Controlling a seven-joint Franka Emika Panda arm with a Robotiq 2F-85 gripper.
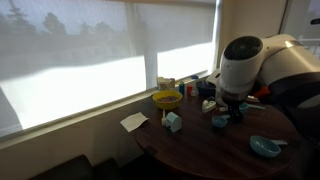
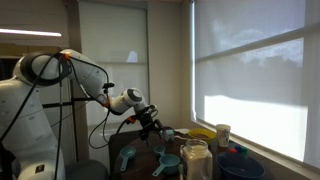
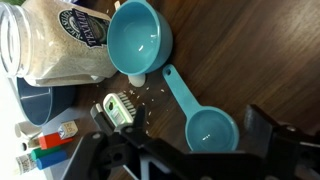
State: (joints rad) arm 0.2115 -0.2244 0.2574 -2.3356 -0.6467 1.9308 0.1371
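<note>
In the wrist view my gripper is open, its two dark fingers standing on either side of the round bowl of a teal measuring scoop. The scoop lies on the dark wooden table with its handle pointing up and to the left. A teal cup lies just beyond the handle's end, with scattered grains around it. A jar of pale grain stands at the upper left. In both exterior views the gripper hangs low over the table, close to teal utensils.
A small white brush-like item and coloured markers lie left of the gripper. On the round table are a yellow bowl, a small pale box, a paper sheet and a teal bowl. Blinded windows are behind.
</note>
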